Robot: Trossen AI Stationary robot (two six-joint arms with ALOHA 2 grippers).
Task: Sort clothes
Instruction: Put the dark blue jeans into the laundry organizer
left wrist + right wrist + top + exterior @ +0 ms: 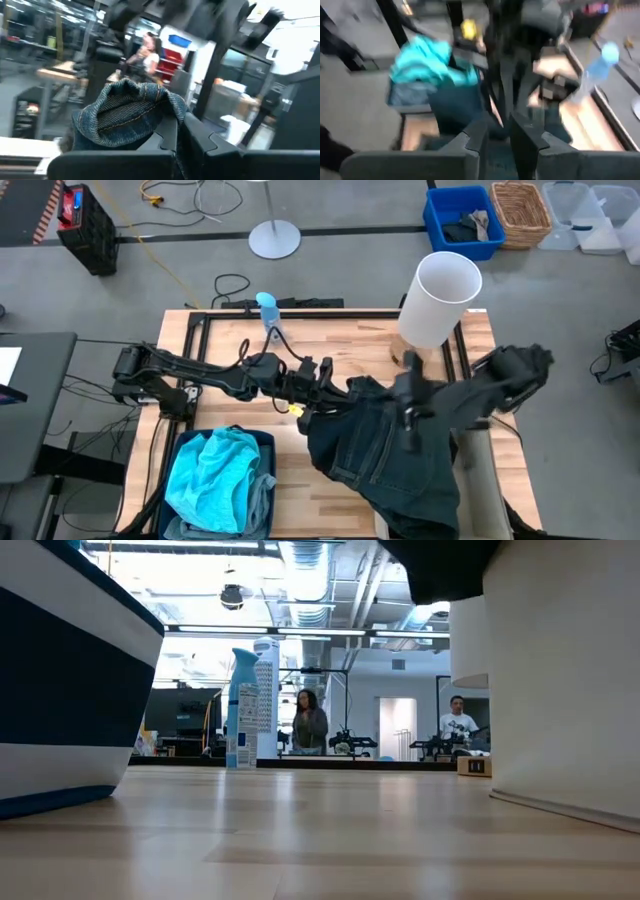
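A dark teal-black denim-like garment (385,455) hangs from my left gripper over the middle and near right of the table; its lowest part shows at the top of the low view (440,565). My left gripper (325,387) is shut on its left upper part. My right gripper (408,412) is opening over its right upper part. The bright turquoise garment (212,475) and the pale dusty blue one (262,498) lie in a dark blue bin (175,455) at the near left. The black garment is out of view. My left gripper pinches a bunched, folded edge of the denim (132,110) between its two fingers (200,132), coming level from the table's left. The cloth bulges up past the fingers, and the rest hangs below, clear of the table. My right gripper moves above the garment's upper part (400,395), coming from the table's right. In its wrist view the dark cloth (497,107) shows beyond the opening fingers (475,137). The garment hangs below it, clear of the table.
A tall white cylinder bin (440,298) stands at the far right of the table, partly hidden in the low view (560,670). A blue spray bottle (268,310) stands at the far edge. People stand in the room behind (308,720). A blue crate (462,220) sits on the floor.
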